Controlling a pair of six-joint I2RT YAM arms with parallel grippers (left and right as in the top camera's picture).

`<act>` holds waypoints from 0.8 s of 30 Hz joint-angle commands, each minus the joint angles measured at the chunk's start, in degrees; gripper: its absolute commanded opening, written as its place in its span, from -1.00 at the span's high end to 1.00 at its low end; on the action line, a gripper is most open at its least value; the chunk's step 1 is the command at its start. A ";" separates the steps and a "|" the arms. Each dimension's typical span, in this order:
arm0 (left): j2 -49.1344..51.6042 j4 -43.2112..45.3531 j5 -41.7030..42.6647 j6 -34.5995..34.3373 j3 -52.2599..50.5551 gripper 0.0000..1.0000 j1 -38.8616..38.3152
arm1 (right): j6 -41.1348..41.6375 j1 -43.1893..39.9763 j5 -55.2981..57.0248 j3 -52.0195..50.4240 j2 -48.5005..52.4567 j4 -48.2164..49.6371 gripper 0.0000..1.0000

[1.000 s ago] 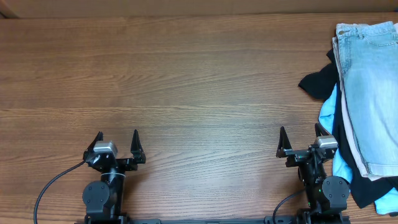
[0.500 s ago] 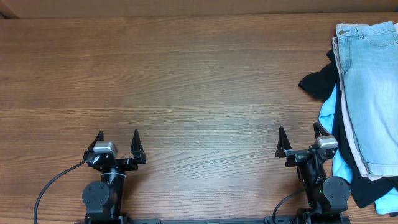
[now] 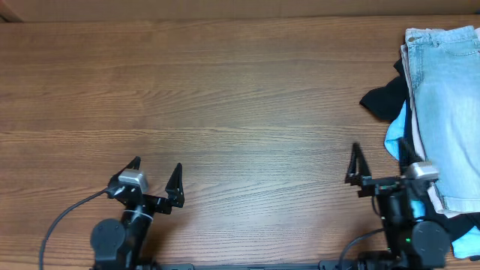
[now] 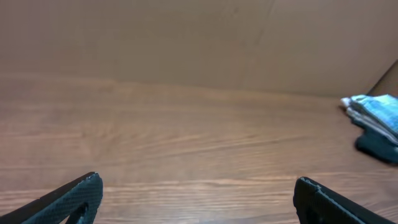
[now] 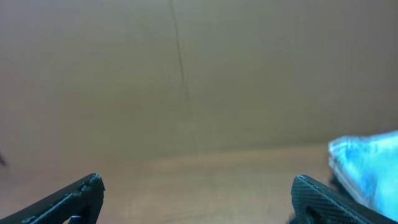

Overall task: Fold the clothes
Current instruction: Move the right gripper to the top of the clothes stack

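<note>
Faded light-blue denim shorts (image 3: pixel 448 105) lie on top of a heap at the table's right edge, over cream (image 3: pixel 411 90), black (image 3: pixel 382 100) and bright-blue (image 3: pixel 395 139) garments. The heap also shows small at the right of the left wrist view (image 4: pixel 376 121) and blurred at the right of the right wrist view (image 5: pixel 367 165). My left gripper (image 3: pixel 156 171) is open and empty at the front left, far from the heap. My right gripper (image 3: pixel 379 161) is open and empty at the front right, its right finger at the heap's edge.
A brown wooden table (image 3: pixel 225 97) fills the view. A plain brown wall (image 4: pixel 186 37) stands behind its far edge. A cable (image 3: pixel 64 221) runs from the left gripper.
Both arms have shifted: the left gripper moved a little right, the right gripper moved right toward the heap. The clothes have not moved.
</note>
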 commanded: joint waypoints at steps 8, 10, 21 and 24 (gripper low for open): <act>23.12 -9.94 -0.35 0.37 27.93 -0.99 0.00 | 0.72 0.37 2.58 31.98 24.57 -16.85 -1.00; 29.66 -14.45 -0.35 0.39 34.64 -1.00 0.00 | 0.72 0.37 2.14 39.32 30.38 -23.28 -1.00; 57.66 -34.45 -4.22 0.39 61.79 -1.00 0.00 | 0.70 0.37 5.29 73.31 61.90 -53.00 -1.00; 61.55 -33.83 -4.87 0.39 61.92 -1.00 0.00 | 0.72 0.35 6.01 73.66 66.62 -50.80 -1.00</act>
